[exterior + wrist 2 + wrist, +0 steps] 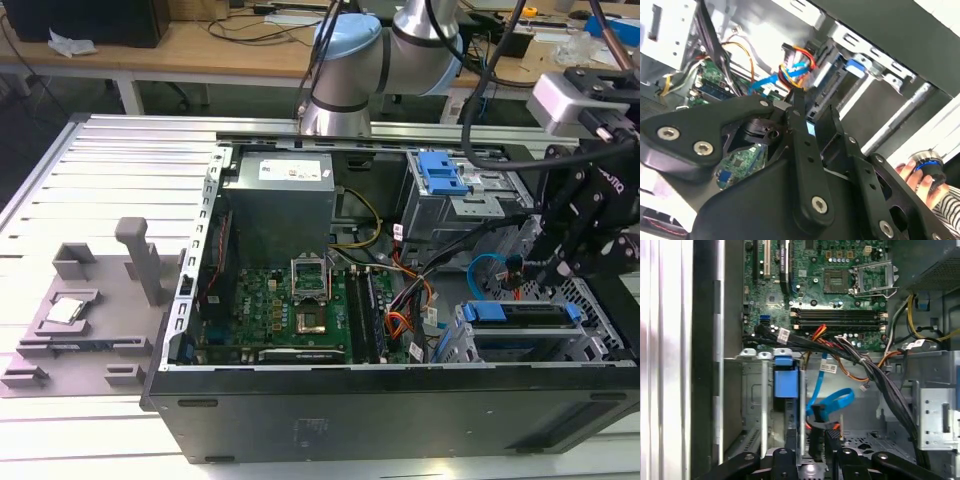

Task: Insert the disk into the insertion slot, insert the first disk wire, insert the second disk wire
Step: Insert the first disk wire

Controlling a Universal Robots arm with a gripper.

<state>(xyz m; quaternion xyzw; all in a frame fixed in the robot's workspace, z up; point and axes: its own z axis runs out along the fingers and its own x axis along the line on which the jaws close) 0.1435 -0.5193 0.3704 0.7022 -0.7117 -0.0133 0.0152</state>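
Hanging low over the drive corner of the open computer case (300, 440), on the exterior view's right and toward its near side, the gripper (535, 268) sits just above the insertion slot (520, 348). The disk (520, 313) looks seated in that bay, with its blue carrier lying across the top of the cage. Whether the gripper is clamped on anything, I cannot tell. In the first wrist view a dark shape sits right at the gripper (812, 440), with flecks of red and orange beside it. That could be a plug, or it could be part of the cage.

Now the worries. The second disk wire (484, 268) loops just to the exterior view's left of the gripper, very close. I'd judge it could snag or get shoved aside if the tool shifts sideways. The first disk wire (809, 58) is tangled with that blue cable in the second wrist view, so a pull on one may drag the other. A plug that meets its socket tilted could jam or bend pins, and the thick black cable bundle (890, 390) runs close beside the bay.

Hard to read: the disk's connector edge is behind the gripper body. Both plugs are lost in the clutter. A person's hand (914, 176) is cut off at the frame edge.
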